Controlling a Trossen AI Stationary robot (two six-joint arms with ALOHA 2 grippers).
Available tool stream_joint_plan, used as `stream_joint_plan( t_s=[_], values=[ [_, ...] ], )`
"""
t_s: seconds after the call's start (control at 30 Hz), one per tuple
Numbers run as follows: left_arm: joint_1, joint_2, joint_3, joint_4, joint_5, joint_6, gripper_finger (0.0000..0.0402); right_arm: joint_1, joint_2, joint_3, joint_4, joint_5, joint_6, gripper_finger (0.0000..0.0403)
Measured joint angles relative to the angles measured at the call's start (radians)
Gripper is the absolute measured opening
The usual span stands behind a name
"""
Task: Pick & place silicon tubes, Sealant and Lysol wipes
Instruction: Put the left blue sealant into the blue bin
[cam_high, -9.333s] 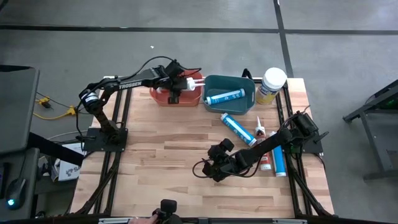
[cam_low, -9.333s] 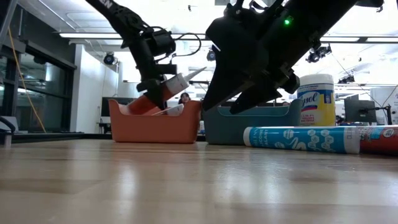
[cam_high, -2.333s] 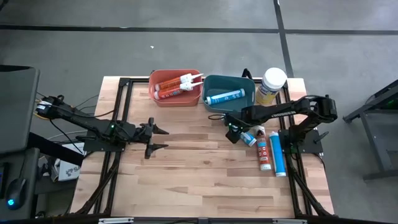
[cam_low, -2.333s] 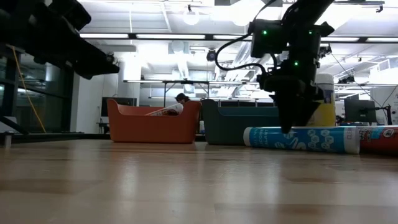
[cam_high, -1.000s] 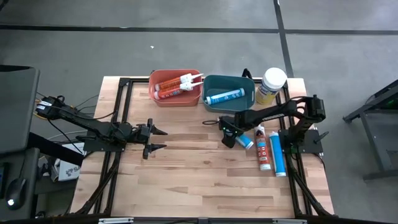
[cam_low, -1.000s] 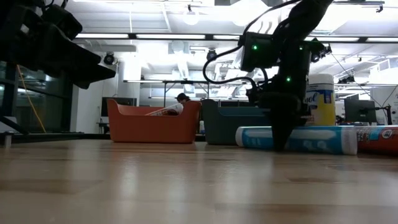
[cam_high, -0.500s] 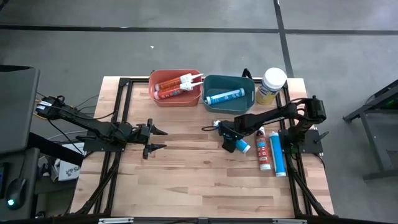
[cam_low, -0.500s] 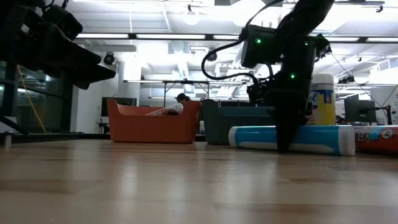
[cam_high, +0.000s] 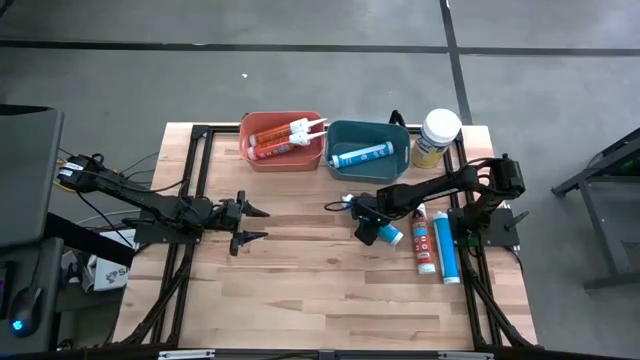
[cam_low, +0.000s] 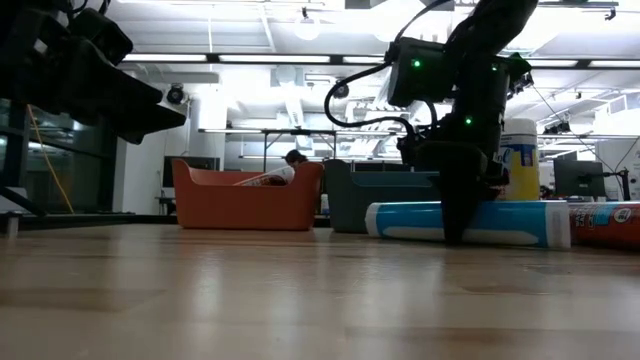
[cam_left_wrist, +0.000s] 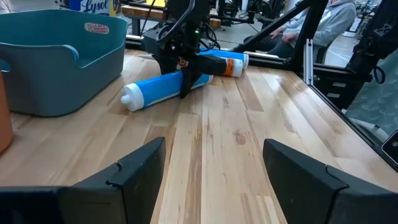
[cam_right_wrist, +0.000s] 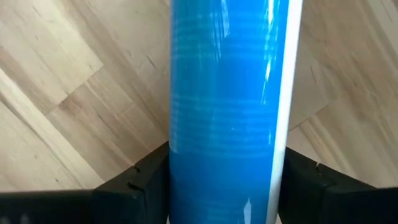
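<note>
Right gripper (cam_high: 366, 226) down at bench (cam_high: 290, 270) centre, jaws straddling the blue tube (cam_low: 520, 223), apparently touching its sides, grip unconfirmed. Tube lying on wood at five o'clock of the teal bin (cam_high: 368, 130). Risk: round, slick body rolling or slipping out if lifted off-centre. Left gripper (cam_high: 243, 222) idle, jaws released.

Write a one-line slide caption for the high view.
Right gripper straddles a blue tube lying on the table; left gripper waits open.
</note>
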Motion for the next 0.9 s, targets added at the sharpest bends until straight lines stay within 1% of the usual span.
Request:
stream_joint_plan(
  t_s=[0.3,0.43,0.7,0.9],
  values=[
    [0.000,0.000,0.000,0.000,0.000,-0.005,0.0264,0.000,0.000,0.003,0.006,0.002,-0.007,0.0208],
    [0.000,0.000,0.000,0.000,0.000,-0.006,0.0264,0.010,0.003,0.036,-0.028,0.018,-0.022,0.0208],
    [0.000,0.000,0.001,0.000,0.000,-0.005,0.0264,0.054,0.007,0.186,-0.221,0.041,-0.032,0.0208],
    [0.000,0.000,0.001,-0.001,0.000,-0.005,0.0264,0.100,0.006,0.318,-0.418,0.130,-0.047,0.0208]
  ],
)
